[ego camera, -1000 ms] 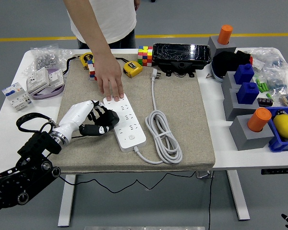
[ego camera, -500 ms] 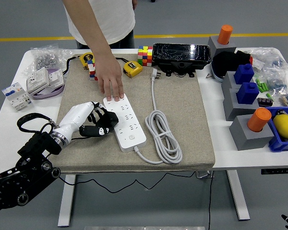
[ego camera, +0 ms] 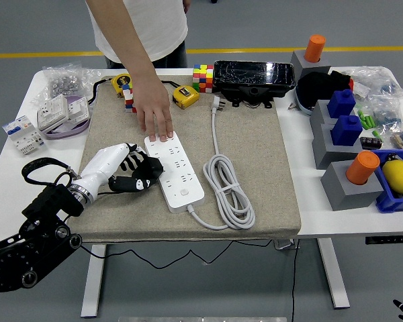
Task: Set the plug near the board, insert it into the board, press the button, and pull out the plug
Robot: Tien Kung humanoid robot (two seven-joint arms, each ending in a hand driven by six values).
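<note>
Board's own plug lies loose at mat's (ego camera: 269,168) far edge, board (ego camera: 174,172) mid-mat, person's hand (ego camera: 152,111) pressing its far end, left hand (ego camera: 131,171) at its left side, fingers curled, holding the black plug.

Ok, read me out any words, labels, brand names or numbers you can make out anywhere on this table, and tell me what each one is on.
None can be read.
White power strip: no legible marking, only sockets and a round button.
Yellow tape measure: the dark label is too blurred to read.
White electrical parts at the table's left: print too small to read.
Black box wrapped in film: no visible text.
Clear bags of small parts on the right: nothing legible.
</note>
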